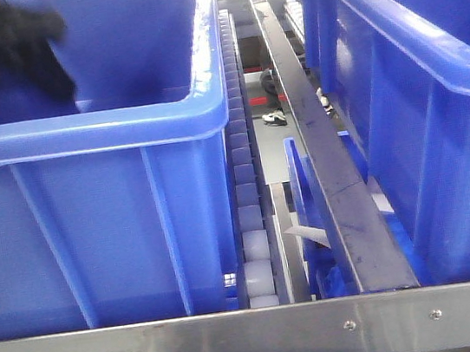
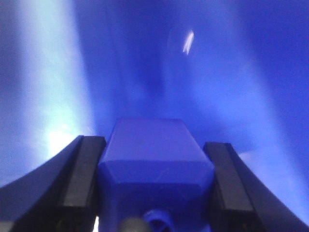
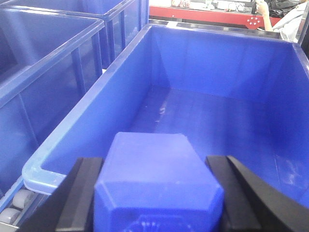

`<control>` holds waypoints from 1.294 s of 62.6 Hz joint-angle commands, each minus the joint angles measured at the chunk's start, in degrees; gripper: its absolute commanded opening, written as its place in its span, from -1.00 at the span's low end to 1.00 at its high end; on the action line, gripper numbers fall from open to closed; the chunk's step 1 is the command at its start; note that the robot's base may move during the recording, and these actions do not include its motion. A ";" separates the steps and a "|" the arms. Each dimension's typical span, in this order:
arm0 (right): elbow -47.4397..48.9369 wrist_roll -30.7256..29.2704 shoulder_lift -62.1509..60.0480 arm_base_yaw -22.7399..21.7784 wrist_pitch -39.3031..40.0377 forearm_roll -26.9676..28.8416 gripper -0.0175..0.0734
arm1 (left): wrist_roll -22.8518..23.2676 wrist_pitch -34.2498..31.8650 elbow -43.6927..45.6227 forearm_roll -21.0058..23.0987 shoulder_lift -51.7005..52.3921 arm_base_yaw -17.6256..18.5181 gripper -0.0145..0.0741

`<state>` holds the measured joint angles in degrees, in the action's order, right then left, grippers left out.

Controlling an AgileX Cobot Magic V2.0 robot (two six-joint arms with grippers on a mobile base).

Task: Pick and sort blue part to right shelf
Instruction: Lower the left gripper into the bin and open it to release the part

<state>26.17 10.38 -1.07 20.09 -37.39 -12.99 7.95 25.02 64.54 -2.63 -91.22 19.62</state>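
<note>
My left gripper (image 2: 154, 186) is shut on a blue block-shaped part (image 2: 153, 159) with bevelled edges, deep inside a blue bin whose blurred walls fill the left wrist view. My right gripper (image 3: 157, 193) is shut on a second blue part (image 3: 157, 181) of the same shape, held above the near rim of an empty blue bin (image 3: 91, 121). In the front view a black arm (image 1: 2, 47) reaches into the left bin (image 1: 89, 131); the left gripper's fingers show there, the right gripper does not.
A roller track (image 1: 245, 183) and a dark metal rail (image 1: 324, 155) run between the left bin and the right bin (image 1: 410, 116). A steel bar (image 1: 258, 339) crosses the front. More blue bins (image 3: 43, 58) stand left of the right gripper's bin. A person (image 3: 289, 19) sits far back.
</note>
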 commanded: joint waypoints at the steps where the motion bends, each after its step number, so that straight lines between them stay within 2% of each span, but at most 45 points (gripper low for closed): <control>1: 1.73 -0.27 -0.30 -0.19 5.88 -0.86 -0.03 | -0.08 -4.02 3.27 -0.15 -1.18 -1.35 0.04; 21: 1.73 -0.27 -0.30 -0.19 5.38 -0.86 -0.03 | -0.08 -2.12 4.12 -0.04 -7.06 -2.05 0.08; 26: 1.73 -0.27 -0.30 -0.19 5.38 -0.86 -0.03 | -0.08 -1.74 4.12 -0.04 -7.06 -2.05 0.23; 32: 1.73 -0.27 -0.30 -0.19 5.38 -0.86 -0.03 | -0.08 -1.26 4.15 -0.04 -6.95 -2.05 0.56; 37: 1.73 -0.27 -0.30 -0.19 5.38 -0.86 -0.03 | -0.08 -0.19 4.26 -0.04 -6.71 -2.05 0.75; 48: 1.73 -0.27 -0.30 -0.19 5.38 -0.86 -0.03 | -0.08 3.42 6.51 -0.04 -3.48 -2.05 0.79; 53: 1.73 -0.27 -0.30 -0.19 5.38 -0.86 -0.03 | -0.08 4.11 6.36 -0.04 -0.40 -2.05 0.74; 61: 1.73 -0.27 -0.30 -0.19 5.33 -0.86 -0.03 | -0.08 4.67 4.38 -0.04 7.20 -2.05 0.54; 81: 1.73 -0.27 -0.30 -0.19 4.29 -0.86 -0.03 | -0.08 2.75 -7.83 -0.04 28.11 -2.05 -0.19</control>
<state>26.17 10.38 -1.07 20.09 -37.82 -12.99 7.72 31.75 57.92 -2.75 -68.95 17.61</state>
